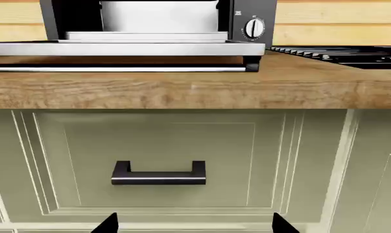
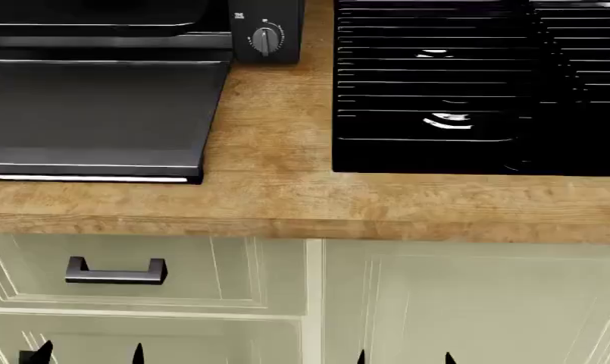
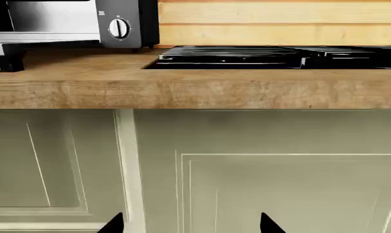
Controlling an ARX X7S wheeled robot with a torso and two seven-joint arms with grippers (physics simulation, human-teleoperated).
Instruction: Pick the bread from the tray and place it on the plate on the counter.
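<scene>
Bread and plate show in no view; the counter [image 2: 284, 197] carries only a toaster oven [image 1: 247, 19] with its door [image 2: 92, 114] folded down, beside a stovetop [image 2: 467, 83]. Both grippers, left [image 1: 194, 224] and right [image 3: 192, 223], hang spread and empty before the cabinet drawers [image 1: 160, 160]. Approach has yet to begin; next probably means raising an arm toward the oven's opening.

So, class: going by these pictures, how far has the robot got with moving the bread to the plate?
Barely begun. Done: the toaster oven's door lies open on the counter. In hand: nothing; both the left pincer and right pincer hang open below the counter edge, before the cabinet fronts. Left: everything, since bread and plate are not in view.
</scene>
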